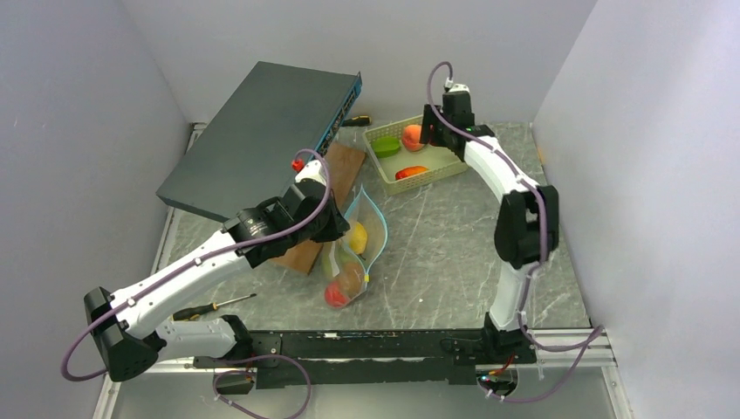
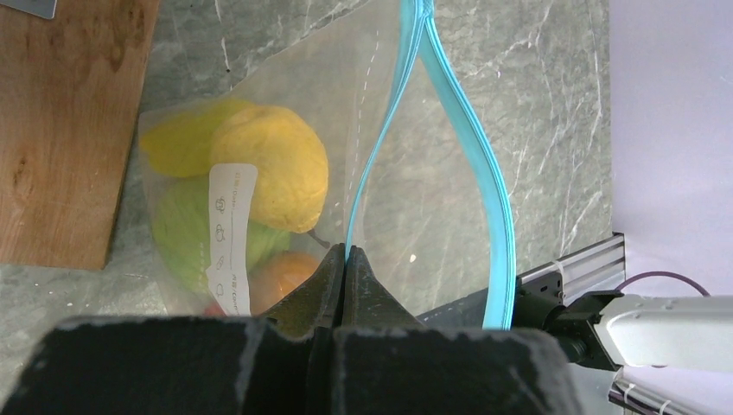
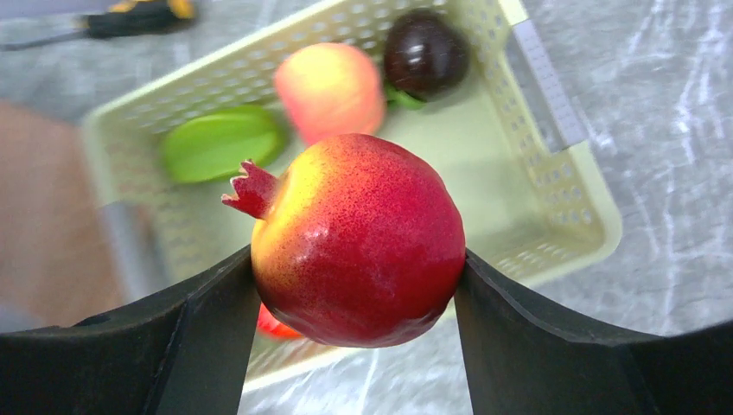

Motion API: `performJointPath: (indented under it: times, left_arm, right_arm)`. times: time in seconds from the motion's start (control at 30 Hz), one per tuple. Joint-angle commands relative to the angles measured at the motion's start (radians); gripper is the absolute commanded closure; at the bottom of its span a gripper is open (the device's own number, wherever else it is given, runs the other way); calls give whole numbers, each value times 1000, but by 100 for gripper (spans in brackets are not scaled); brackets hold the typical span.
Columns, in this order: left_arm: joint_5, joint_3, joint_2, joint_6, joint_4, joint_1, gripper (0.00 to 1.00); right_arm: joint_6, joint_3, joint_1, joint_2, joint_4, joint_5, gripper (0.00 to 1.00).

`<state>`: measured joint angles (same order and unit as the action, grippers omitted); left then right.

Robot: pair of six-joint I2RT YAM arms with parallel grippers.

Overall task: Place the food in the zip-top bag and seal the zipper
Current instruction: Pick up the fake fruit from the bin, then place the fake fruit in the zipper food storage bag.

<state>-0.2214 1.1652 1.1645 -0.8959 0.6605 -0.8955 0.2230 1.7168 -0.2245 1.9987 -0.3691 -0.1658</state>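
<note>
Left gripper (image 2: 344, 259) is right up in the lens, jaws pinched tight on one lip of the zipper (image 2: 471, 147). That arm stretches diagonally over the wooden board (image 1: 325, 205) to the zip-top bag (image 1: 371, 229) mid-table. The bag mouth gapes, with the other lip bowing away. Inside are a yellow pear (image 2: 272, 164), a light green fruit (image 2: 186, 229) and an orange one (image 2: 281, 277), partly behind the white label (image 2: 229, 233).

Right arm reaches to the far side, right gripper (image 3: 354, 259) clamped around a red pomegranate (image 3: 363, 216) above the pale green basket (image 3: 562, 173). The basket holds a peach (image 3: 330, 86), a green piece (image 3: 223, 141), a dark purple eggplant (image 3: 426, 54) and something red (image 3: 272, 322).
</note>
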Motion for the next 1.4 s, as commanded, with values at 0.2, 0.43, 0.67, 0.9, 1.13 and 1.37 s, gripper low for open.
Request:
performJointPath:
  times: [0.2, 0.43, 0.67, 0.9, 1.13, 1.37]
  left_arm:
    - [11, -6, -34, 8, -39, -2, 100]
    - [-13, -6, -48, 18, -40, -2, 100]
    - [-12, -15, -59, 19, -46, -3, 100]
    - [-34, -51, -100, 6, -54, -3, 100]
    - [-45, -45, -102, 6, -48, -3, 100]
    - [-44, -34, -95, 8, -39, -2, 100]
  right_arm:
    - [339, -484, -11, -478, 517, 501, 100]
    - [382, -642, -124, -706, 566, 502, 100]
    - [232, -701, -343, -841, 481, 498, 100]
    - [112, -819, -429, -987, 478, 577, 100]
    - [8, -793, -538, -954, 400, 573, 92]
    - [-54, -766, -620, -926, 339, 455, 63]
